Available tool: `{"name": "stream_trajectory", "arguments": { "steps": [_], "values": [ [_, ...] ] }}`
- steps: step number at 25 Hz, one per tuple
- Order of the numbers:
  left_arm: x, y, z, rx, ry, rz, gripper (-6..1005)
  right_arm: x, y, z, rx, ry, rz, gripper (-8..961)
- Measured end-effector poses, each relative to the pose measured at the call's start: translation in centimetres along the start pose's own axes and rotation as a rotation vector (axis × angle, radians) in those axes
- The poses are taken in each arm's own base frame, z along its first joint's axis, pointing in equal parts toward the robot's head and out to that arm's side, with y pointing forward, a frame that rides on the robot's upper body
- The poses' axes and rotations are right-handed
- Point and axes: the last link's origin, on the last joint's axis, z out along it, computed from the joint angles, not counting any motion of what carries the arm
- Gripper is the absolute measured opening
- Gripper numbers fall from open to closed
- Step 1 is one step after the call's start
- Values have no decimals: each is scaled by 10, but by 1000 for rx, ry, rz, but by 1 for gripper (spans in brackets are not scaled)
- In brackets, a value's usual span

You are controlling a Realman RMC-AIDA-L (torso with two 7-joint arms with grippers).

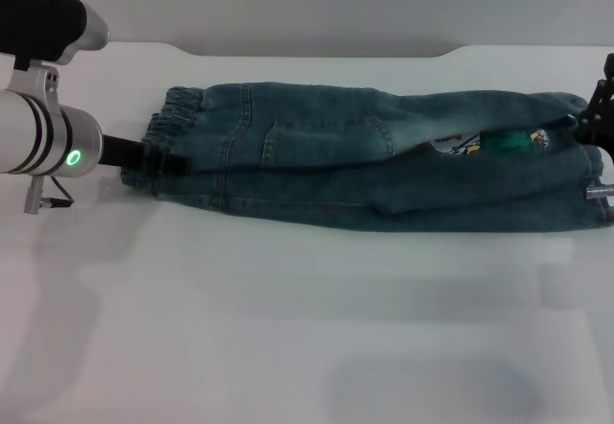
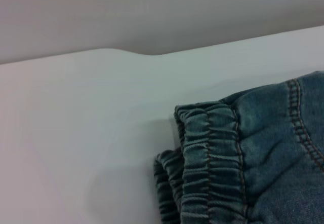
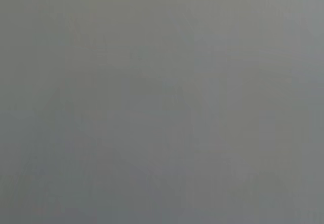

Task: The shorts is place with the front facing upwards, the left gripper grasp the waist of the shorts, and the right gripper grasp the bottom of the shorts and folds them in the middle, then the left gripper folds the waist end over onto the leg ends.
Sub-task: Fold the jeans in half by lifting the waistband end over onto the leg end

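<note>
The denim shorts (image 1: 365, 170) lie across the white table (image 1: 288, 328), folded lengthwise along the middle. The puckered waist (image 1: 175, 115) is at the left end, and its gathered band (image 2: 212, 168) shows at the lower right of the left wrist view. My left gripper (image 1: 158, 163) reaches in from the left, its black fingers shut on the waist's near part. The bottom of the shorts (image 1: 587, 170) lies at the far right. My right gripper (image 1: 590, 122) is there at the frame edge, shut on the upper layer's hem. The right wrist view is plain grey.
A green and white printed patch (image 1: 484, 142) shows inside the fold near the right end. The table's back edge with a raised step (image 1: 326, 53) runs behind the shorts. Bare white surface lies in front of them.
</note>
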Motion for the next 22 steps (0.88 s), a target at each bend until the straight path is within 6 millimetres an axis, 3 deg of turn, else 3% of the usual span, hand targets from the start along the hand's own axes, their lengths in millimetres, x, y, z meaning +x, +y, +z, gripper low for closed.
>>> {"name": "stream_trajectory", "arguments": {
  "steps": [6,12,22],
  "values": [
    [1,0,-2,4,0,3,850,0,1,3,-7,4,1,-1],
    [5,-5,-17,48,11,3,850,0,2,4,-11,9,2,-1],
    [-6,-8,-18,56,-31,-18,853,1,2,5,-19,16,-4,-2]
  ]
}}
